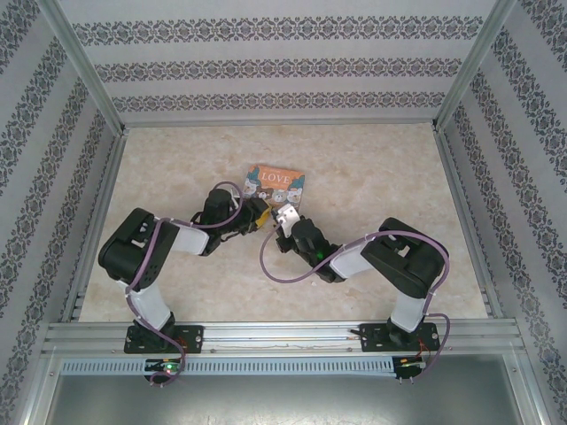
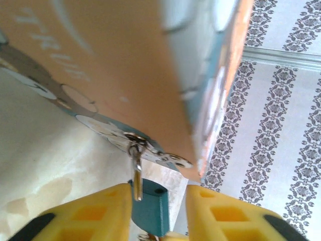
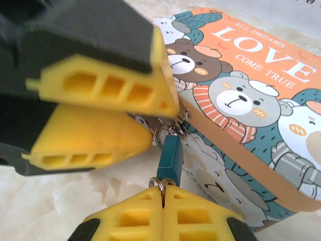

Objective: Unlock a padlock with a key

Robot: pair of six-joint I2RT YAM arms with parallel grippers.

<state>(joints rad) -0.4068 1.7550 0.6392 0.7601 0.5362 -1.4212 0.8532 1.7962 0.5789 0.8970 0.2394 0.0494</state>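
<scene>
Evidently the left pincer [image 2: 159, 196] stands partly spread, its yellow fingers [image 2: 95, 213] on either side of the padlock [image 2: 150, 206]. A gap shows on one side, so it looks set to steady the lock, not clamp it. The padlock hangs by its shackle [image 2: 136, 168] from the hasp of the LOVE tin [image 3: 261, 100] on the surface [image 3: 40, 201]. Beneath, the right pincer [image 3: 163, 191] is pinched tight on the key [image 3: 157, 183]; its blade is probably seated, though hidden. The tin's wall and the left fingers crowd any twist.
</scene>
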